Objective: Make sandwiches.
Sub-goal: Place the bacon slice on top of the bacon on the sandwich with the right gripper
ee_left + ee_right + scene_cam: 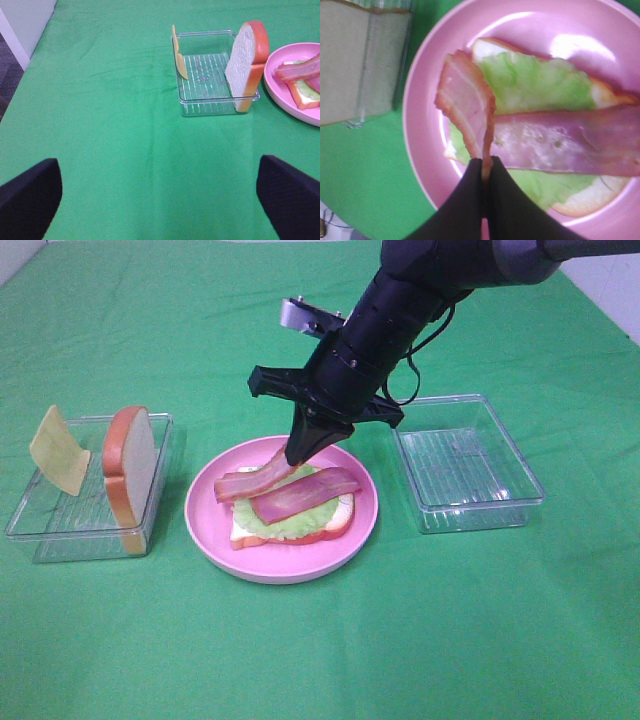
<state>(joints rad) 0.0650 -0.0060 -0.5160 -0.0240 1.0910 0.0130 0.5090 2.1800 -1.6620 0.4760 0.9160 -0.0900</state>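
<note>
Bacon strip pinched over the pink plate, green cloth all around.

A green cloth (320,660) covers the table, with pale room surfaces showing only past its far corners. Mid-table, the right gripper (297,455) is clamped tight on one end of a bacon strip (245,485), beside a second strip (305,495) on lettuce (290,522) and a bread slice (335,528) on the pink plate (270,565). The left gripper (157,165) hangs wide open over bare cloth, holding nothing, apart from the left tray (60,530), where cheese (60,450) and another bread slice (130,475) stand upright. A second tray (470,475) sits right.

Green worktop (320,660), pink plate (210,530), pale green lettuce (285,525), streaked reddish-pink bacon strips (305,495), yellow cheese (60,452), white bread slice (135,465) with orange-brown crust, clear ribbed trays (468,470).
</note>
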